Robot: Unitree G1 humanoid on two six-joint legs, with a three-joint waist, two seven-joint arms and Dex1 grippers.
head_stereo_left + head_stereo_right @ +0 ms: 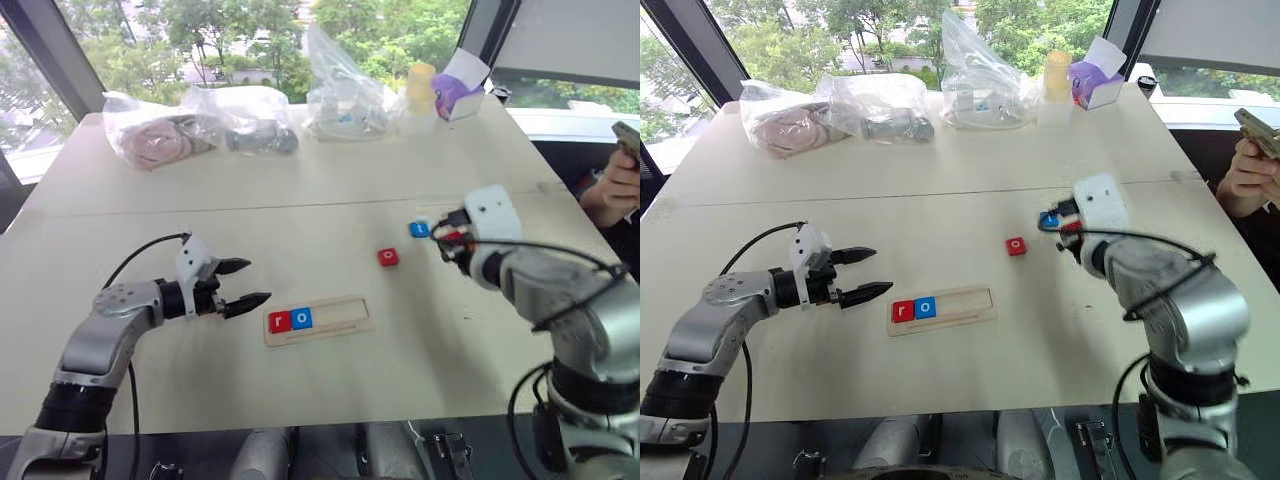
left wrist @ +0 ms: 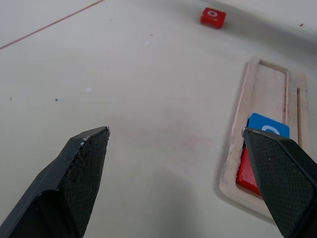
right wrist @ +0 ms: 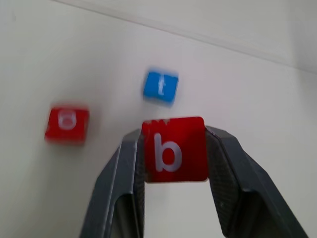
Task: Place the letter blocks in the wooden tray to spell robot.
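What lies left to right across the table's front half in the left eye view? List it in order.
Left end effector → red r block → blue o block → red o block → blue t block.

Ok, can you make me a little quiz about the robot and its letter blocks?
1. True or false: the wooden tray already holds two blocks.
2. Which letter is on the block in the right gripper? A) t B) b C) r
3. Fill in: the left gripper holds ____.

Key:
1. True: the red r block and the blue o block.
2. B: the red b block.
3. Nothing; it is open. The red o block and the blue t block lie on the table.
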